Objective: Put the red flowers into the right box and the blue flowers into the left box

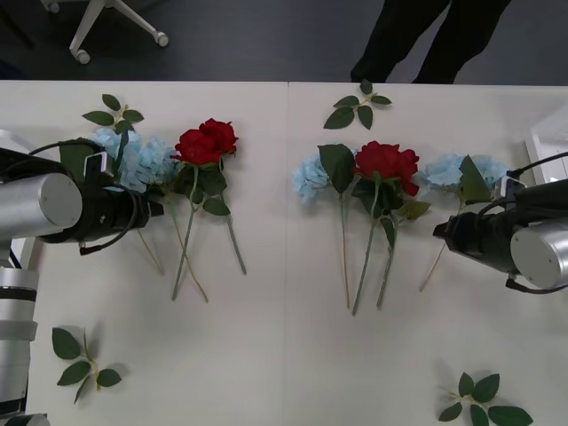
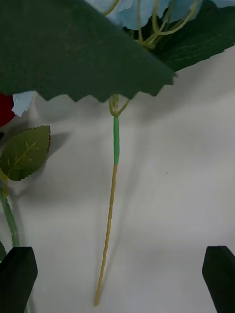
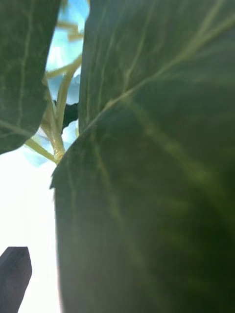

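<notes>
1. Front view: a white table (image 1: 284, 355) seen from above, with flowers lying in two groups.
   - On the left, blue flowers (image 1: 133, 160) lie beside a red flower (image 1: 206, 142), their stems crossing toward the near edge.
   - On the right, a blue flower (image 1: 311, 177), a red flower (image 1: 386, 164) and another blue flower (image 1: 453, 170) lie side by side, stems pointing toward the robot.
   - Loose leaf sprigs lie at the far left (image 1: 111, 114), far middle (image 1: 358, 108), near left (image 1: 80, 359) and near right (image 1: 484, 401).
   - The left gripper (image 1: 151, 209) is low over the left group's blue flowers. The right gripper (image 1: 441, 232) sits above the rightmost blue flower's stem.
   - A white rim at the right edge is the right box (image 1: 543, 142); a white edge at the far left may be the left box (image 1: 11, 139).

2. Right wrist view: two black fingertips (image 2: 17, 276) stand wide apart, holding nothing. Between them a thin tan stem (image 2: 110, 215) lies on the table, leading up to a big green leaf (image 2: 73, 49) and pale blue petals (image 2: 137, 12). A red flower's stem and small leaf (image 2: 24, 151) lie off to one side.

3. Left wrist view: big dark leaves (image 3: 147, 171) press close to the camera, with blue petals (image 3: 68, 58) and pale stems behind them. One black fingertip (image 3: 14, 276) shows at the corner; the other is hidden, but this gripper is wide open.
</notes>
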`<state>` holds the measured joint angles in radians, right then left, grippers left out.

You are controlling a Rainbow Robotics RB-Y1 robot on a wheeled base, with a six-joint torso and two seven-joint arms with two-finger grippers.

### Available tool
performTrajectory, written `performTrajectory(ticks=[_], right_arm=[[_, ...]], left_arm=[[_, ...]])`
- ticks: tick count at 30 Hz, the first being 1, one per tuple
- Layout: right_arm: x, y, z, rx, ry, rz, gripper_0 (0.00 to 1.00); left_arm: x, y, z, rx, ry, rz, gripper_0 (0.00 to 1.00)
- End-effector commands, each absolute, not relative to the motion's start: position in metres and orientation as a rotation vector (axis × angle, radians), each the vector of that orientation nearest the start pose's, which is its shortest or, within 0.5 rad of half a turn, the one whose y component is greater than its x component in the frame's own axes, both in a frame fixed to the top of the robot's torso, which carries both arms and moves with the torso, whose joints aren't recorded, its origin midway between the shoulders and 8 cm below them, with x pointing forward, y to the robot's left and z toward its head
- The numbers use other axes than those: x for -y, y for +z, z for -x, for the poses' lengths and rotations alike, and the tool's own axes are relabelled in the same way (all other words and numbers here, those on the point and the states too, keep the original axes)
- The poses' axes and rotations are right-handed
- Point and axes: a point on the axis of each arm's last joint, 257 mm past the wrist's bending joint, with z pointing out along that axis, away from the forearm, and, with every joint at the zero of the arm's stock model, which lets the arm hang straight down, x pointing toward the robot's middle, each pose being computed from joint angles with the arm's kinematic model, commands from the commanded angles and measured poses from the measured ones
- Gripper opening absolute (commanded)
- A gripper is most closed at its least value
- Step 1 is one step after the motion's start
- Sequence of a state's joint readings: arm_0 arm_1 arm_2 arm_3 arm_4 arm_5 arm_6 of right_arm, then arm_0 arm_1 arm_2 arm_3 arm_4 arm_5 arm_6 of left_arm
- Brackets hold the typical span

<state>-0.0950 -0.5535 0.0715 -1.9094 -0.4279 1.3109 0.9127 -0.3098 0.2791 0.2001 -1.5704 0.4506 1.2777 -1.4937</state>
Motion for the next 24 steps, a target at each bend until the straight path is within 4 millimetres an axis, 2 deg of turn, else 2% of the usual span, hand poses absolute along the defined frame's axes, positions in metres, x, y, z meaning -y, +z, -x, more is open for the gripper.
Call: performTrajectory(ticks=[1,5,6,8,9,12,14,24], right_arm=[[0.311,-0.296,-0.468,-2.445,0.086,-0.418,1.00],[0.312,-0.309,-0.474,-2.447,0.044,-0.398,1.00],[0.311,-0.310,-0.475,-2.446,0.042,-0.396,1.00],[0.308,-0.316,-0.480,-2.439,0.041,-0.406,1.00],[0.308,-0.316,-0.481,-2.436,0.040,-0.407,1.00],[0.305,-0.319,-0.483,-2.429,0.038,-0.409,1.00],[0.304,-0.319,-0.485,-2.427,0.039,-0.414,1.00],[0.308,-0.326,-0.487,-2.441,0.030,-0.427,1.00]], left_arm=[[-0.288,-0.294,-0.528,-2.458,-0.264,0.211,1.00],[-0.286,-0.299,-0.526,-2.471,-0.259,0.207,1.00],[-0.287,-0.299,-0.526,-2.472,-0.257,0.207,0.88],[-0.284,-0.302,-0.525,-2.478,-0.261,0.198,0.21],[-0.283,-0.302,-0.525,-2.479,-0.267,0.199,0.16],[-0.281,-0.303,-0.524,-2.481,-0.279,0.200,0.05],[-0.281,-0.302,-0.525,-2.480,-0.283,0.205,0.01],[-0.283,-0.304,-0.524,-2.484,-0.277,0.221,0.00]])
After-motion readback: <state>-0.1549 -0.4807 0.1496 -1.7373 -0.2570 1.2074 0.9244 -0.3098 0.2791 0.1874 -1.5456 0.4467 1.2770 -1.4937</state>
